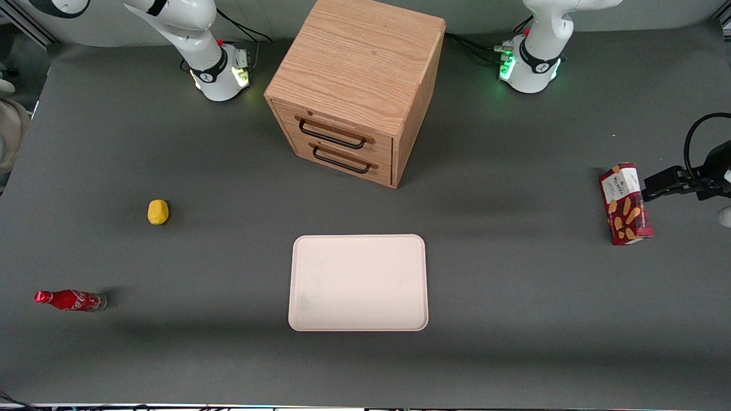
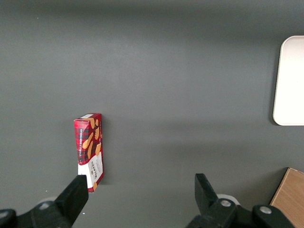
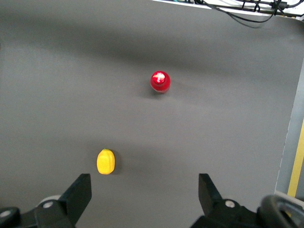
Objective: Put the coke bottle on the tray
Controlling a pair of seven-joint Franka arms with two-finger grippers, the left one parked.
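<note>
The coke bottle (image 1: 71, 300), small and red with white script, stands on the dark table toward the working arm's end, near the front edge. In the right wrist view I see it from above, its red cap (image 3: 160, 80) facing the camera. The cream-pink tray (image 1: 358, 282) lies flat in the middle of the table, in front of the drawer cabinet; its edge also shows in the left wrist view (image 2: 289, 80). My right gripper (image 3: 144, 181) is open and empty, high above the table, apart from the bottle. It is out of the front view.
A wooden two-drawer cabinet (image 1: 354, 85) stands farther from the front camera than the tray. A small yellow object (image 1: 158, 212) lies on the table between the gripper and the bottle (image 3: 106, 161). A red biscuit box (image 1: 625, 204) lies toward the parked arm's end.
</note>
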